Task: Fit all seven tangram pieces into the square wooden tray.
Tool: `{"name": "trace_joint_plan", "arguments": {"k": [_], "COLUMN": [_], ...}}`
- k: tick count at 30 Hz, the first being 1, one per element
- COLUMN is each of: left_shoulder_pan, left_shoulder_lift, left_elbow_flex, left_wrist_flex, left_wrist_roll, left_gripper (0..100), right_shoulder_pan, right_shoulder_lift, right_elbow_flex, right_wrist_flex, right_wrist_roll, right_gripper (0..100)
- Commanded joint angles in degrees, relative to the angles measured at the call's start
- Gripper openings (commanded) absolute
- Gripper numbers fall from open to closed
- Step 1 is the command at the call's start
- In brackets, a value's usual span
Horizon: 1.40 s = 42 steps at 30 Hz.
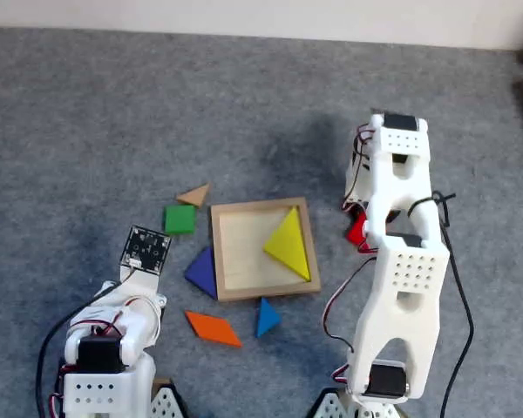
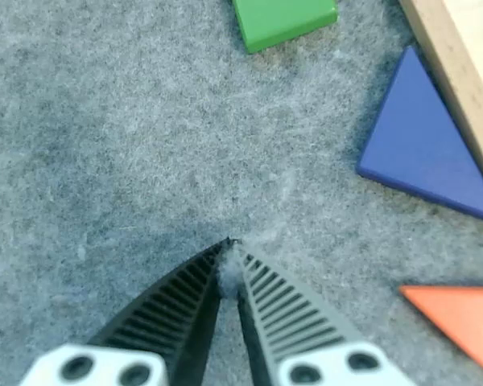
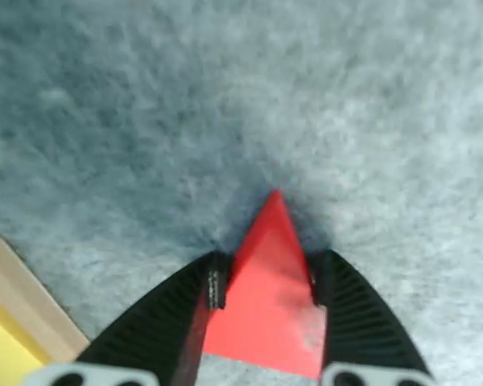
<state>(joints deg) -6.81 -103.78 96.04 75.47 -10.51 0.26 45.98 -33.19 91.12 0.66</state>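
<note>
The square wooden tray point(image 1: 260, 288) lies mid-table with a yellow triangle point(image 1: 289, 244) inside it. Around its left and front sides lie a tan triangle point(image 1: 194, 195), a green square point(image 1: 179, 219), a dark blue triangle point(image 1: 202, 272), an orange parallelogram point(image 1: 213, 327) and a light blue triangle point(image 1: 266, 317). My left gripper point(image 2: 229, 256) is shut and empty over bare carpet, a little short of the green square point(image 2: 282, 20) and dark blue triangle point(image 2: 423, 153). Right of the tray, my right gripper point(image 3: 267, 269) is shut on a red triangle point(image 3: 270, 310), a finger against each side.
Grey carpet covers the table. The right arm point(image 1: 401, 279) stretches along the tray's right side, above the red triangle point(image 1: 356, 232). The tray's corner point(image 3: 24, 310) lies close beside the right gripper. The orange parallelogram point(image 2: 459, 318) lies near the left gripper.
</note>
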Motion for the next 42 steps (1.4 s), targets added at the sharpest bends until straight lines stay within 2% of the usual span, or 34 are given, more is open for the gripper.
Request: {"name": "trace_joint_plan", "arguments": {"k": [1,4,7,10,26,31,39,42], "left_shoulder_pan": [-0.7,-0.7,-0.7,-0.7,-0.7,-0.7,-0.7,-0.7], "left_shoulder_lift": [-0.7,-0.7,-0.7,-0.7,-0.7,-0.7,-0.7,-0.7], "left_elbow_flex": [1.1,1.1,1.1,1.1,1.1,1.1,1.1,1.1], "left_wrist_flex": [0.2,0.2,0.2,0.2,0.2,0.2,0.2,0.2], "left_wrist_roll": [0.6,0.6,0.6,0.6,0.6,0.6,0.6,0.6], "left_gripper": [0,0,0,0,0,0,0,0], "right_shoulder_pan": [0.0,-0.1,-0.6,-1.8,-3.4,-3.6,-3.6,-3.6], "right_shoulder_lift": [-1.3,-1.4,-1.4,-1.4,-3.3,-10.2,-22.9,-23.9], "right_elbow_flex": [-3.3,-4.2,-7.0,-10.6,-11.9,-3.6,18.9,24.2], "right_wrist_flex": [1.3,1.2,3.6,8.4,9.7,8.8,-4.0,-5.8], "right_wrist_roll": [-0.2,-0.1,0.0,3.4,4.7,4.7,4.7,4.6], "right_gripper": [14.9,16.2,25.0,31.8,31.8,31.8,31.8,32.0]}}
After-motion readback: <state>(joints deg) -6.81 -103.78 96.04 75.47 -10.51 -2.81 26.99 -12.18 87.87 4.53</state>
